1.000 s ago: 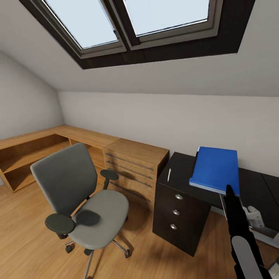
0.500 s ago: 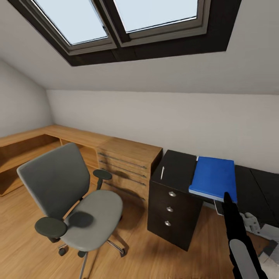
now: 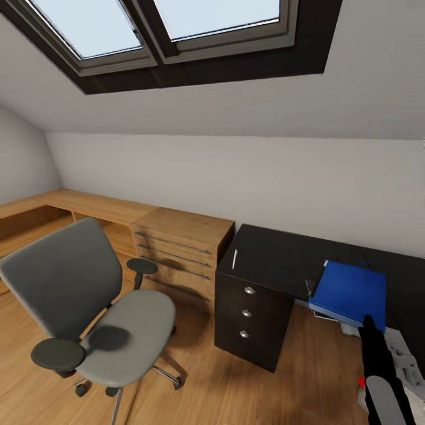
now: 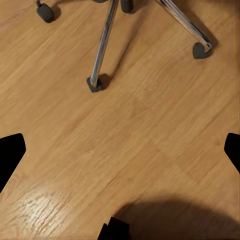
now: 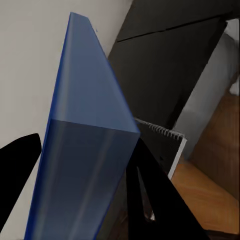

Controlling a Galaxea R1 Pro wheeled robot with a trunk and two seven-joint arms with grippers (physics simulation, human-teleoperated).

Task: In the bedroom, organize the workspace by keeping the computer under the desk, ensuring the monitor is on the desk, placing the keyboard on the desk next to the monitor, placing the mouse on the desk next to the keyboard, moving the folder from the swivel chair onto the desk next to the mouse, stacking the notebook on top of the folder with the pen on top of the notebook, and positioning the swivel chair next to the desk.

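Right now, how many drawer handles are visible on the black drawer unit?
3, in one vertical column on the drawer unit: top handle, middle handle, bottom handle. None seems hidden.

One grey padded swivel chair [image 3: 88, 307], one bright blue flat folder [image 3: 349, 292], one slim white pen [image 3: 234, 258]. One black-topped surface [image 3: 277, 257] with three drawers. Two skylight panes.

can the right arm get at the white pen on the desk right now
Probably not as things stand. The right pincer is shut on the bright blue flat folder, so it has no free grip. The slim white pen lies uncovered on the black desk top, off to the folder's left.
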